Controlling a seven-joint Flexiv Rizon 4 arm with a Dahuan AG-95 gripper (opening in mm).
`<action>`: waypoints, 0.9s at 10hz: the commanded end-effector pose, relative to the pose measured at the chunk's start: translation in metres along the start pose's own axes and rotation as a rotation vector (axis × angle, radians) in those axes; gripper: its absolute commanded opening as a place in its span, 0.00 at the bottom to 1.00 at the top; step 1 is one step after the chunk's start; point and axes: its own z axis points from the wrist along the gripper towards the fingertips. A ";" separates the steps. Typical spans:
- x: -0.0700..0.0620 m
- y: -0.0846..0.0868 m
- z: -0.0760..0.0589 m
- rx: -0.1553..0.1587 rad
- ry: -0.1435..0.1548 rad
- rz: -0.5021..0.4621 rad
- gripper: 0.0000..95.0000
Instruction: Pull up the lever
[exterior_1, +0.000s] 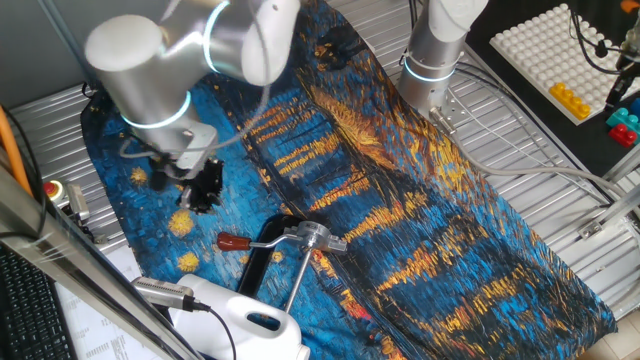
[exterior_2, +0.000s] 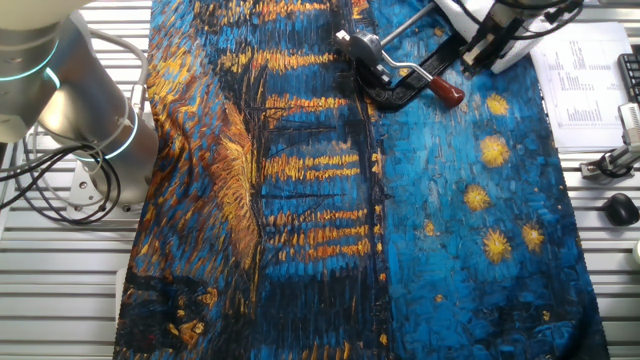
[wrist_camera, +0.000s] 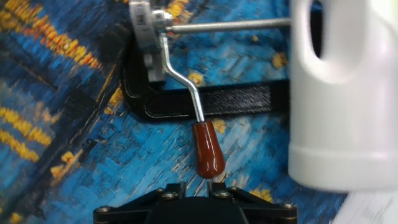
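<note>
Hovering just short of the lever (wrist_camera: 186, 93), the gripper (exterior_1: 203, 187) is being held above the blue starry-night cloth (exterior_2: 330, 220); finger spread can't be told from any view. The lever's dark-red knob (wrist_camera: 208, 149) is being pointed toward the hand camera, its thin bent rod joined to the silver pivot hub (exterior_1: 313, 236), lying across a flat black bar (wrist_camera: 224, 99). A white jug (wrist_camera: 345, 93) is being seen right beside it.

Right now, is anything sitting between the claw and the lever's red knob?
Nothing visible. In the hand view, only bare painted cloth lies between the claw and the dark-red knob; the white plastic jug stands off to one side.
</note>
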 end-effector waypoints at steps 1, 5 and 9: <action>-0.006 -0.003 0.018 0.035 -0.034 -0.085 0.40; -0.019 -0.013 0.049 0.045 -0.057 -0.117 0.40; -0.022 -0.013 0.071 0.049 -0.052 -0.116 0.40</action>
